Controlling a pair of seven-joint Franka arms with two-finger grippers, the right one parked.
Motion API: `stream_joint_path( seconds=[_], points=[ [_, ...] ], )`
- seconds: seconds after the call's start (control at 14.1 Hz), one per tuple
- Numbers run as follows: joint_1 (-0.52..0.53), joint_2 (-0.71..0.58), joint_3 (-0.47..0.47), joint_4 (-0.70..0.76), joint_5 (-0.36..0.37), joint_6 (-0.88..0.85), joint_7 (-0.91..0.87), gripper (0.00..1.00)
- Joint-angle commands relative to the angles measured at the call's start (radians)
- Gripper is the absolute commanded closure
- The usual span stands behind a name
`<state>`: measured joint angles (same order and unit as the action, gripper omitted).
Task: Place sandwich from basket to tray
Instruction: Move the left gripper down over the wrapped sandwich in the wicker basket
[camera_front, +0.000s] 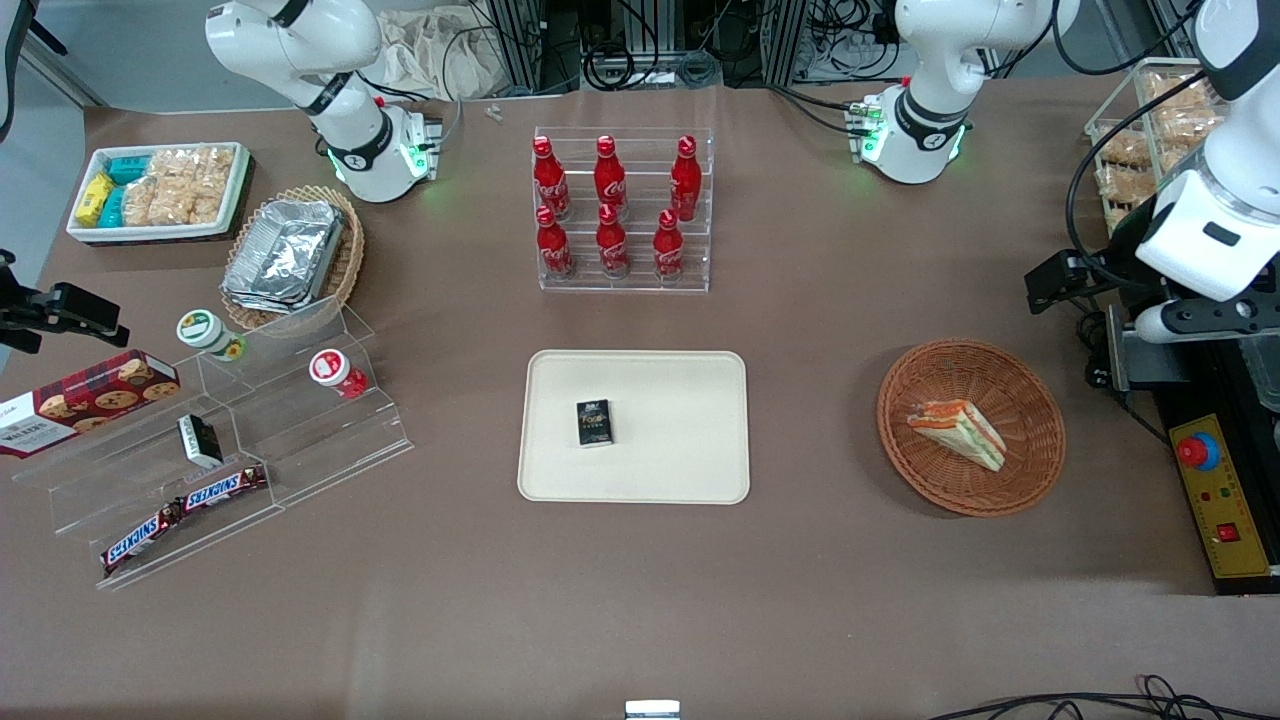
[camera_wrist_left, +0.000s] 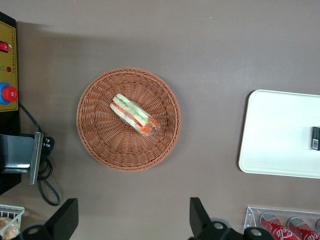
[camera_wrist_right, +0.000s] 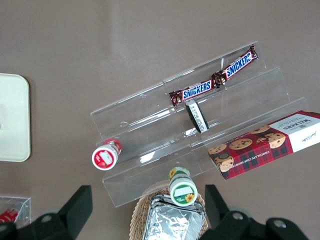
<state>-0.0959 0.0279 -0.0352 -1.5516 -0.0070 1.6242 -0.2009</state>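
Surface: brown table fills the front view; you work at its working-arm end.
Tray: cream tray sits at centre frame, with a small dark box on it; leave room beside that box.
Basket: reddish-brown basket lies at the right of the front view, well apart from the tray.
Sandwich: sandwich rests inside the basket, near its middle, lying on its side.
Handling: judge it light, soft and easily crushed, with a slippery clear wrap. Take hold across the bread faces at mid-length, with gentle closure.
Gripper: gripper hangs high above the table, beside the basket rather than over it; jaws stand wide apart and empty.
Alignment: you must shift over the sandwich, and likely turn the wrist, before descending.
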Motion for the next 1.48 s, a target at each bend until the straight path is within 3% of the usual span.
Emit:
stream_joint_path(
  seconds=[0.0,0.71,1.13,1.41],
  points=[
    [-0.016,0.007,0.014,0.031,-0.001,-0.029,0.006,0.00],
    [-0.002,-0.002,0.024,-0.053,-0.007,-0.046,-0.138,0.00],
    [0.036,-0.011,0.037,-0.240,-0.004,0.138,-0.290,0.00],
    [0.058,0.001,0.038,-0.399,-0.004,0.354,-0.374,0.00]
  ],
)
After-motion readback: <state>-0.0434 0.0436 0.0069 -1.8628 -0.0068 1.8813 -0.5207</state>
